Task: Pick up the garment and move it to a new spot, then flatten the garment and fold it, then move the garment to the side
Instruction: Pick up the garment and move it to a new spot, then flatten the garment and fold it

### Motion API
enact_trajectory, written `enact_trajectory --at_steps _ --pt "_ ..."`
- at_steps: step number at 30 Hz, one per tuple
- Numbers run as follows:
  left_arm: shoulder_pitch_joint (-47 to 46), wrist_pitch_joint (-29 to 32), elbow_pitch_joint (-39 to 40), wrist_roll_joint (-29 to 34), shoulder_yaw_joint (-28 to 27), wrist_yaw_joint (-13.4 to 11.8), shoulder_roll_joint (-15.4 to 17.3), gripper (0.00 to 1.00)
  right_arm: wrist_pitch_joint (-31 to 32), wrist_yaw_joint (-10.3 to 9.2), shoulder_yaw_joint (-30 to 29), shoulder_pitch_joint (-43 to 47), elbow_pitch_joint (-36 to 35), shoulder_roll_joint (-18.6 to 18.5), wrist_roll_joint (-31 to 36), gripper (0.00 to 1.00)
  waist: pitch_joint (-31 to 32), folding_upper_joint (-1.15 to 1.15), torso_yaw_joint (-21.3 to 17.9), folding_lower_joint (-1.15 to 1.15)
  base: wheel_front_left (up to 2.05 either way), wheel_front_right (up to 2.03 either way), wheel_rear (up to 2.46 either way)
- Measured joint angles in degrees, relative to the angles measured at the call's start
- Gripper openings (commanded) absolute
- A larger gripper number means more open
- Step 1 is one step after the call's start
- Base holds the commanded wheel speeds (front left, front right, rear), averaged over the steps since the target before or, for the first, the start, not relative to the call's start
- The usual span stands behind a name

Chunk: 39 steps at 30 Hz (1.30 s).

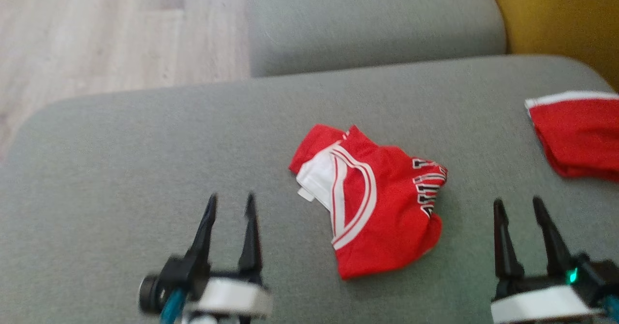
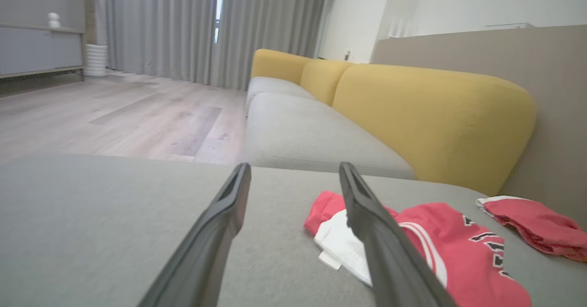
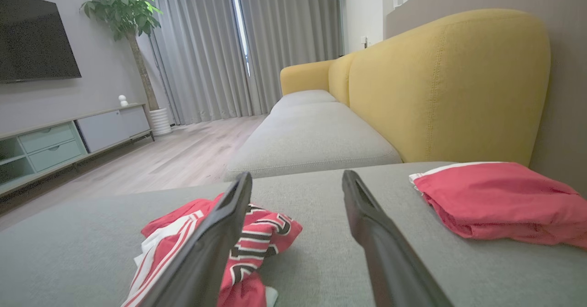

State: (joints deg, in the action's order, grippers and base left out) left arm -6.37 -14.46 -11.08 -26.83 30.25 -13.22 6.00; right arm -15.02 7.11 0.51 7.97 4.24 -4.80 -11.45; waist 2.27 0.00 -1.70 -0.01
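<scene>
One wide grey fabric sofa cushion [image 1: 121, 169] carries the crumpled red jersey with white trim and black lettering [image 1: 382, 208], which lies between the claws and touches neither. Flattening, folding and setting aside all look undone. Left claw [image 1: 231, 198] and right claw [image 1: 517, 201] hover low, both gaping and empty, fingers pointing forward.
</scene>
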Motion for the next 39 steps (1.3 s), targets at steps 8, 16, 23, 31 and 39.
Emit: enact_trajectory --at_steps 8,16,23,31,39 --pt "16.1 -0.1 7.6 8.7 -7.3 0.7 -0.4 1.0 0.2 0.0 -0.5 7.7 1.4 0.9 1.9 1.0 5.2 0.0 3.9 0.0 0.0 0.0 0.0" --pt "19.4 -0.1 7.6 13.6 -9.8 3.2 -1.3 1.0 0.2 0.0 0.3 9.1 1.9 1.6 3.3 1.0 6.9 0.0 5.1 0.01 0.0 0.0 0.0" --pt "19.5 -0.1 7.4 15.3 -10.4 4.4 -1.9 1.0 0.2 0.0 0.3 9.2 1.9 2.1 3.8 1.0 7.3 0.0 5.5 0.01 0.0 0.0 0.0" --pt "19.8 -0.1 7.3 15.8 -11.4 5.2 -2.2 1.0 0.2 0.0 0.2 9.2 1.8 2.1 4.2 1.0 7.6 0.0 5.6 0.01 0.0 0.0 0.0" --pt "19.9 -0.1 7.2 15.8 -11.5 5.2 -2.3 1.0 0.2 0.0 0.2 9.2 1.7 2.1 4.5 1.0 7.3 0.0 5.6 0.01 0.0 0.0 0.0"
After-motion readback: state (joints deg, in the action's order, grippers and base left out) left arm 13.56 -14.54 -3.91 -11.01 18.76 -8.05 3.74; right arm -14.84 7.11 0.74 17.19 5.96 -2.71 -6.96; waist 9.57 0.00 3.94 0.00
